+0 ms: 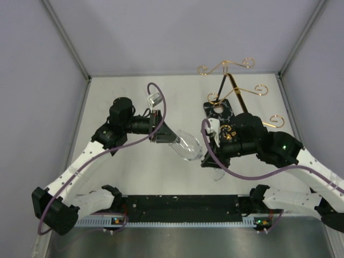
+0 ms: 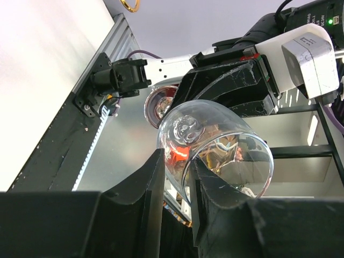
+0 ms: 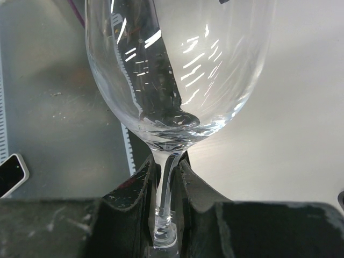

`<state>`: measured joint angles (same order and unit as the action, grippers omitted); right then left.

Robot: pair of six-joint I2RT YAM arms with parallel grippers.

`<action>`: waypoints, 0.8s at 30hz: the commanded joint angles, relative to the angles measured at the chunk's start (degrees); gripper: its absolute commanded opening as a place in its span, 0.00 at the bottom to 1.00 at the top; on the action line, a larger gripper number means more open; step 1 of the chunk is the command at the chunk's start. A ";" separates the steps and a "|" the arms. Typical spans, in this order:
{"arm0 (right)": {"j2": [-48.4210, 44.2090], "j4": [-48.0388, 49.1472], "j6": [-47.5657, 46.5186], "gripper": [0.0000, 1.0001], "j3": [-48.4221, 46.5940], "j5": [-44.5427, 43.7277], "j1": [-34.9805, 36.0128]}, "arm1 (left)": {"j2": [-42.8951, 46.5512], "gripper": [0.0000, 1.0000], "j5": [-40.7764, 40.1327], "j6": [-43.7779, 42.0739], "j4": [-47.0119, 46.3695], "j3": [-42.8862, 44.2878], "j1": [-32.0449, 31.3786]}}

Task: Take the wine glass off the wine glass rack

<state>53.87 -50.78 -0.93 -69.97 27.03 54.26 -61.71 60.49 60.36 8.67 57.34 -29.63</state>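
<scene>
Wine glass (image 1: 188,146) hangs in the air over the middle of the table (image 1: 134,177), lying almost on its side between the two arms, with its bowl pointing toward the left arm and its stem toward the right one. It is clear of the wine glass rack (image 1: 238,92), whose gold wire arms with curled ends rise at the far right of the table from a black marbled base (image 1: 222,112); that base is partly covered by the right arm. In the right wrist view the right fingers (image 3: 134,188) pinch the thin stem of the glass (image 3: 177,64) just below the bowl, one finger on each side and both against it. In the left wrist view the left fingers (image 2: 150,183) stand close together on either side of the bowl's wall at the rim, and the open mouth of the glass (image 2: 215,145) faces that camera. Whether they actually press on the wall I cannot tell. From above, the left fingers (image 1: 166,135) meet the rim end and the right fingers (image 1: 208,157) the stem end.
</scene>
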 commanded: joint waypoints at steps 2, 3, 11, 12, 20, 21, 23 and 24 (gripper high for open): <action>0.63 2.80 -2.41 0.00 -3.68 0.14 0.67 | 0.81 0.16 1.47 -1.12 -0.58 2.33 -1.22; 0.63 2.80 -2.41 0.00 -3.59 -0.30 0.58 | 0.80 0.15 1.30 -1.82 0.12 2.34 -1.14; 0.63 0.69 -2.41 0.00 -5.78 -4.35 0.67 | -0.51 0.00 1.04 -7.61 5.56 2.86 -1.22; 0.63 0.25 -2.50 0.00 -6.40 -4.79 0.67 | -0.86 0.00 0.77 -8.58 6.53 3.04 -1.31; 0.63 -1.07 -2.06 0.18 -7.54 -5.58 0.76 | -2.36 0.00 -2.57 -17.02 16.11 5.06 -1.22; 0.63 -1.07 -2.06 0.20 -7.63 -5.75 0.67 | -2.45 0.00 -2.74 -17.64 16.73 5.06 -1.22; 0.80 -1.07 -1.88 0.26 -7.63 -5.84 0.76 | -2.36 0.00 -3.18 -18.69 17.43 5.06 -1.22; 0.80 -1.07 -1.80 0.27 -7.81 -5.84 0.67 | -2.19 0.00 -3.62 -19.05 17.44 4.97 -1.22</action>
<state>54.98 -55.35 -1.96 -74.74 21.91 54.37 -64.29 56.42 45.10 23.81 60.14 -30.50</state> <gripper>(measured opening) 0.244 0.047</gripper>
